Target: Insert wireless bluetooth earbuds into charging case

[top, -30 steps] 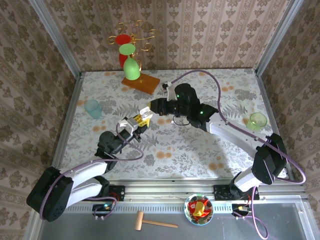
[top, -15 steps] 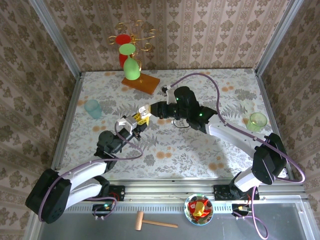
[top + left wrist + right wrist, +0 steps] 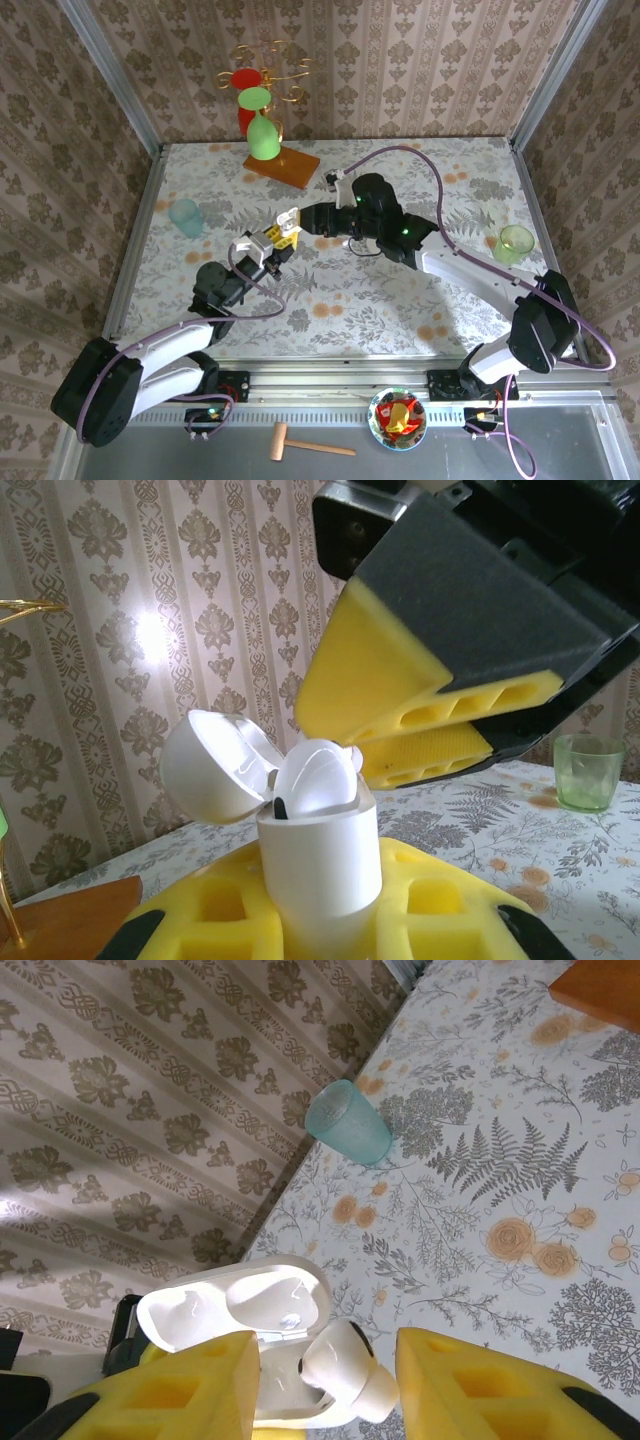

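Earbud (image 3: 315,778) half hidden in case (image 3: 320,870), perhaps unseated.

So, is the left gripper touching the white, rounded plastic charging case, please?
Touching. The left wrist view shows the white charging case wedged between the yellow fingers of the left gripper, no gap either side.

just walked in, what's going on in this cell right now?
The left gripper is clamped on a white charging case, holding it upright with its lid flipped open. A white earbud sits in the mouth of the case, poking up and seemingly not fully seated. The right gripper is right at it, jaws apart on either side of the earbud, so it looks released or close to it. The lid is not yet closed.
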